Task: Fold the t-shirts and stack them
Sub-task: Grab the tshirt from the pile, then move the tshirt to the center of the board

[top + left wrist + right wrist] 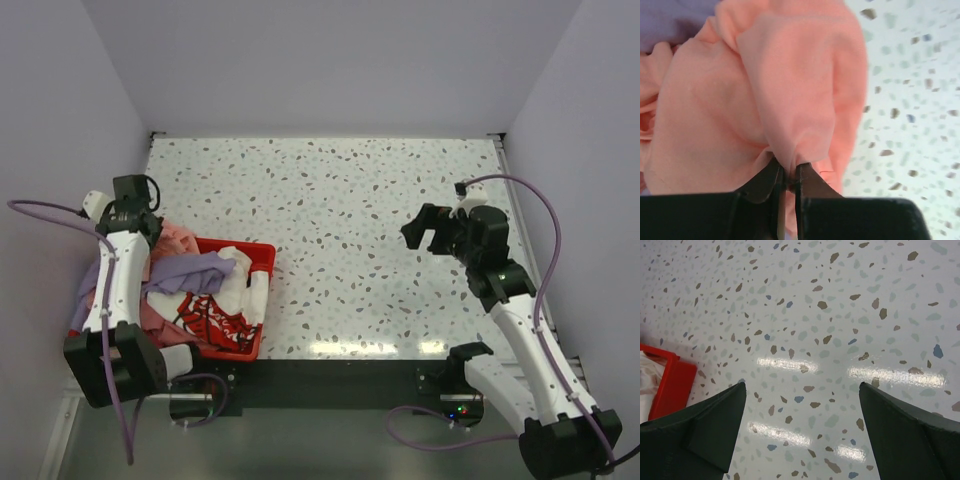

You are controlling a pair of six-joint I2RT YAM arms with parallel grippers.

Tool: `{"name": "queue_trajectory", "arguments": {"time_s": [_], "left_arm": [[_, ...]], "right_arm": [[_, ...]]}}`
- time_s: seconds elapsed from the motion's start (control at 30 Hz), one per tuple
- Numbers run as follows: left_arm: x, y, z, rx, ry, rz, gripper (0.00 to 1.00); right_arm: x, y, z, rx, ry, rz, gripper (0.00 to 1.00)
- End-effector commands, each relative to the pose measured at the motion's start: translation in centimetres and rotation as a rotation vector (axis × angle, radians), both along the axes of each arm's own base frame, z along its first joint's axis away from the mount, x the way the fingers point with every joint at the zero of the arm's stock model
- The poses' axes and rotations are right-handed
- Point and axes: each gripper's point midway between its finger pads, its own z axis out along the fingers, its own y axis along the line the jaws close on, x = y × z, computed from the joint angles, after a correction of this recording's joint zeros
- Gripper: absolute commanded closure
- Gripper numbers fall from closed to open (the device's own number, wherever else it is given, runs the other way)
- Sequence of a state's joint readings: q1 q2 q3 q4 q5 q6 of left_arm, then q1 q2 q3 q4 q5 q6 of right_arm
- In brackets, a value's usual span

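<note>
Left wrist view: left jaws clamp the salmon-pink t-shirt [790,90], bunched just ahead of them; right jaws stand apart over the counter [840,315]. Nothing looks folded yet; other t-shirts [212,305] lie in the crate [264,258].

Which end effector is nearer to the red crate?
Left. The left end effector is at the far left of the crate, shut on the pink tee; the right end effector hovers open, well right of it.

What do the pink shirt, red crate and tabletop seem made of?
Pink shirt: soft matte cloth, probably cotton knit; it gathers in folds at the left gripper. Red crate: rigid, likely plastic, smooth straight rim. Tabletop: glossy speckled terrazzo look, maybe laminate; light glints off it.
</note>
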State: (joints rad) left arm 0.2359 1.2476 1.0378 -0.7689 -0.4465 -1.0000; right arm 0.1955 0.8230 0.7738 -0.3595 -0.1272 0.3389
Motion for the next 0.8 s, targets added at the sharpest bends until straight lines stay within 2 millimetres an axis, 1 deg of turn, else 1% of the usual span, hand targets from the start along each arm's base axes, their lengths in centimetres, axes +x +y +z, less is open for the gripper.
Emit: {"name": "queue_trajectory", "arguments": {"time_s": [0.0,0.03,0.07,0.13,0.17,0.2,0.23,0.27,0.3,0.33,0.37,0.4,0.43,0.47,0.5,0.53,0.57,0.6,0.63,0.67,0.7,0.73,0.77], "left_arm": [[2.8,0.3,10.0,0.068,-0.329,-0.042,1.0],[2.9,0.3,11.4,0.078,-0.368,-0.04,1.0],[2.8,0.4,14.0,0.101,-0.436,-0.04,1.0],[3.2,0.3,17.0,0.125,-0.523,-0.053,1.0],[3.4,0.1,19.5,0.146,-0.577,-0.084,1.0],[3.9,-0.2,21.2,0.156,-0.627,-0.111,1.0],[4.3,-0.9,22.7,0.146,-0.662,-0.156,1.0],[4.9,-1.3,25.2,0.162,-0.709,-0.193,1.0],[5.3,-1.8,26.9,0.165,-0.752,-0.225,1.0],[5.9,-2.8,28.3,0.148,-0.79,-0.289,1.0],[6.6,-3.5,30.4,0.156,-0.835,-0.343,1.0],[7.2,-4.3,32.0,0.152,-0.885,-0.392,1.0],[7.8,-6.0,33.2,0.12,-0.927,-0.48,1.0],[8.6,-7.5,35.1,0.117,-0.973,-0.553,1.0],[9.0,-8.8,36.7,0.124,-1.012,-0.603,1.0],[9.5,-9.5,37.9,0.148,-1.024,-0.607,1.0],[10.2,-13.1,40.5,0.189,-1.053,-0.703,1.0],[10.6,-14.8,40.9,0.198,-1.039,-0.734,1.0],[10.9,-16.3,41.8,0.206,-1.05,-0.763,1.0],[11.6,-19.5,42.9,0.187,-1.08,-0.859,1.0],[11.9,-20.9,43.4,0.166,-1.102,-0.91,1.0],[11.5,-23.1,44.5,0.137,-1.146,-1.001,1.0],[12.5,-25.6,44.1,0.113,-1.156,-1.066,1.0]], "right_arm": [[0.1,0.0,1.9,-0.002,-0.018,0.007,0.01],[0.0,0.0,2.3,-0.001,-0.034,0.006,0.01],[0.0,0.0,2.6,0.005,-0.054,0.007,0.01],[-0.4,0.2,2.7,0.025,-0.086,0.014,0.01],[-0.4,0.2,2.9,0.03,-0.104,0.015,0.01],[-0.4,0.2,3.5,0.037,-0.133,0.014,0.01],[-0.5,-0.1,3.6,0.033,-0.144,0.001,0.01],[-0.6,-0.2,4.3,0.036,-0.171,-0.006,0.01],[-0.6,-0.4,4.5,0.038,-0.181,-0.019,0.01],[-0.7,-0.5,4.3,0.039,-0.182,-0.024,0.01],[-0.8,-0.6,4.6,0.044,-0.198,-0.033,0.01],[-0.8,-0.7,4.7,0.051,-0.209,-0.038,0.01],[-0.8,-0.8,4.6,0.05,-0.21,-0.044,0.01],[-0.8,-1.2,4.7,0.045,-0.215,-0.064,0.01],[-1.0,-1.4,4.6,0.035,-0.208,-0.073,0.01],[-1.0,-1.6,4.9,0.031,-0.215,-0.084,0.01],[-1.0,-1.8,4.7,0.029,-0.211,-0.093,0.01],[-1.1,-2.0,4.8,0.029,-0.217,-0.106,0.01],[-1.1,-2.0,4.5,0.031,-0.213,-0.11,0.01],[-1.0,-2.2,4.5,0.029,-0.215,-0.121,0.01],[-1.1,-2.3,4.4,0.028,-0.214,-0.127,0.01],[-1.2,-2.3,4.5,0.03,-0.216,-0.127,0.01],[-1.1,-2.9,4.6,0.024,-0.222,-0.159,0.01]]}}
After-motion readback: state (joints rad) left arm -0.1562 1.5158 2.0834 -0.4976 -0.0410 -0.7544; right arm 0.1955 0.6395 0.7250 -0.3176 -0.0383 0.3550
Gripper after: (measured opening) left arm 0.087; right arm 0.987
